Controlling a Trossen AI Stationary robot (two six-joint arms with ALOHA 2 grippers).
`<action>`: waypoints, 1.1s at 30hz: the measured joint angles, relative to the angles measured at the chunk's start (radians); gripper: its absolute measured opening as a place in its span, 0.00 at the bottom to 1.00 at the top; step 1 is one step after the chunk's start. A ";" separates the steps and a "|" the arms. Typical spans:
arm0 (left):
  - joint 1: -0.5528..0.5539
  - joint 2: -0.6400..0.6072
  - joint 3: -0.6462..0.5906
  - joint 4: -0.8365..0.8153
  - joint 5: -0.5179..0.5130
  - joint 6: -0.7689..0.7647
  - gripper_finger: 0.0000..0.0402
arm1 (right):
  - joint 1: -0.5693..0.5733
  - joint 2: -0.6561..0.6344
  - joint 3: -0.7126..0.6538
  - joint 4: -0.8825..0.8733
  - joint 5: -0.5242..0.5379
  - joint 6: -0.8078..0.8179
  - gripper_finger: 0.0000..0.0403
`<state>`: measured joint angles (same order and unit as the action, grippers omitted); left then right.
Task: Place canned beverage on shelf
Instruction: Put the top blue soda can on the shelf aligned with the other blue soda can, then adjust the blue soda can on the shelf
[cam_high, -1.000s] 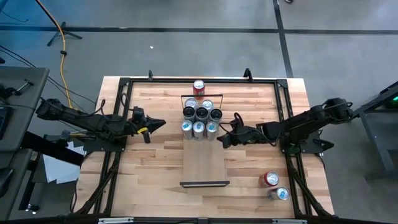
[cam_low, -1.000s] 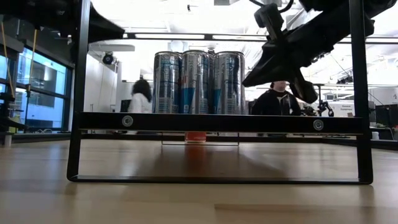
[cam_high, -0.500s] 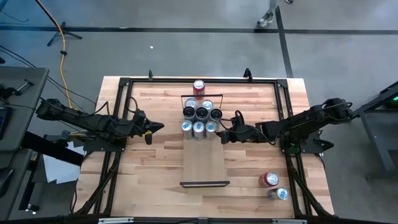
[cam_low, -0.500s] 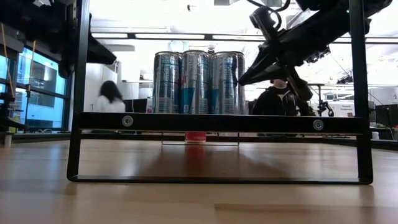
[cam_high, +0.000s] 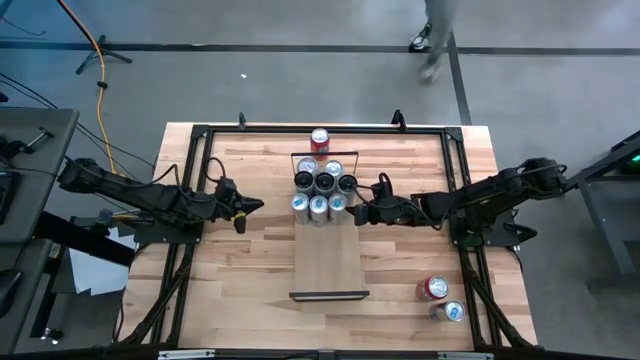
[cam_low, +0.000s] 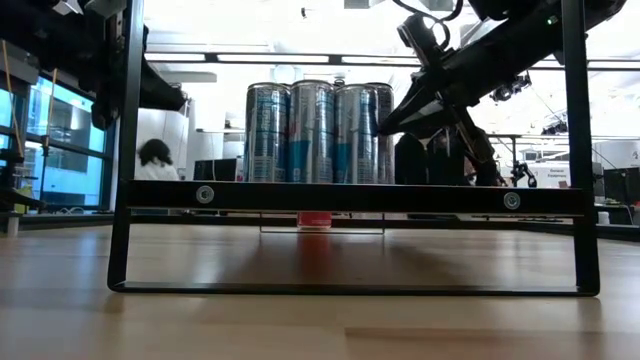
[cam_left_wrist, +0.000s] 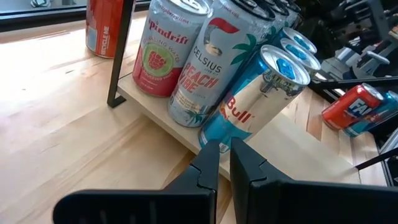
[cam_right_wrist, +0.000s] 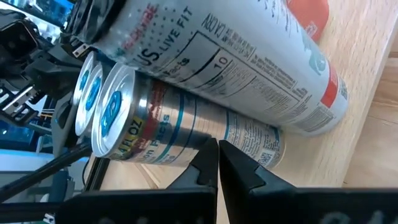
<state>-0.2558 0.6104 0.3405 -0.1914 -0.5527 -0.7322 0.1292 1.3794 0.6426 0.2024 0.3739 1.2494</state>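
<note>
Aluminium cans (cam_high: 322, 190) stand clustered at the shelf's (cam_high: 328, 262) far end from above, my right claw (cam_high: 357, 213) beside them, left claw (cam_high: 256, 206) waiting apart. At my right wrist both fingers are pinched narrow, empty, against one can (cam_right_wrist: 186, 124): light, slick, dentable, so grip mid-body

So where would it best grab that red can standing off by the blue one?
Likely its round side wall, mid-height, a finger on either side. The red can seems upright, with the blue can close beside it toward the table corner, so coming in from the shelf side looks clearest for the right gripper.
</note>
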 joint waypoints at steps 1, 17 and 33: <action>0.000 0.001 0.000 0.000 0.001 0.000 0.00 | -0.003 0.000 0.000 0.001 -0.005 0.000 0.00; 0.000 0.024 0.000 0.000 0.095 -0.028 0.00 | -0.001 -0.005 0.000 0.004 -0.090 -0.029 0.00; -0.194 0.582 0.331 0.084 -0.047 -0.187 0.00 | 0.076 -0.235 0.000 -0.360 0.058 0.008 0.00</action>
<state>-0.4499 1.1923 0.6719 -0.1070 -0.5993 -0.9194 0.2047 1.1440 0.6426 -0.1575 0.4316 1.2572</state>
